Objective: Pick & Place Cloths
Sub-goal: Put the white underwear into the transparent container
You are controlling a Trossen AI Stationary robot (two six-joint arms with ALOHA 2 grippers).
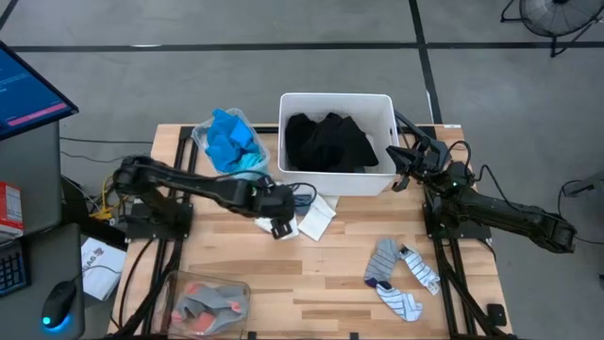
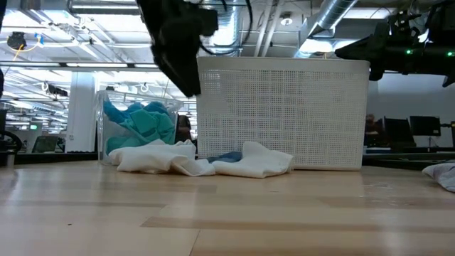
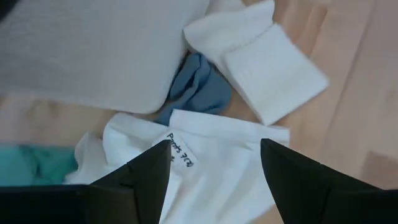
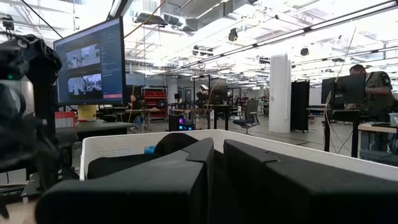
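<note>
A white cloth pile (image 1: pixel 316 219) with a small blue piece (image 3: pixel 196 87) in it lies on the table in front of the white tub (image 1: pixel 336 98). A large black garment (image 1: pixel 330 142) fills the tub. Teal and blue cloths (image 1: pixel 228 140) sit in a clear bin left of the tub. Grey and striped socks (image 1: pixel 396 274) lie on the right of the table. My left gripper (image 3: pixel 214 168) hovers open above the white pile (image 2: pixel 202 160), touching nothing. My right gripper (image 4: pixel 219 168) is shut, level, just beyond the tub's right wall (image 1: pixel 398 170).
A second clear bin (image 1: pixel 209 300) holding grey and orange items stands at the near left corner. The tub's perforated wall (image 2: pixel 284 114) rises right behind the white pile. Bare wood lies between the pile and the socks. A monitor and a desk stand off the table's left.
</note>
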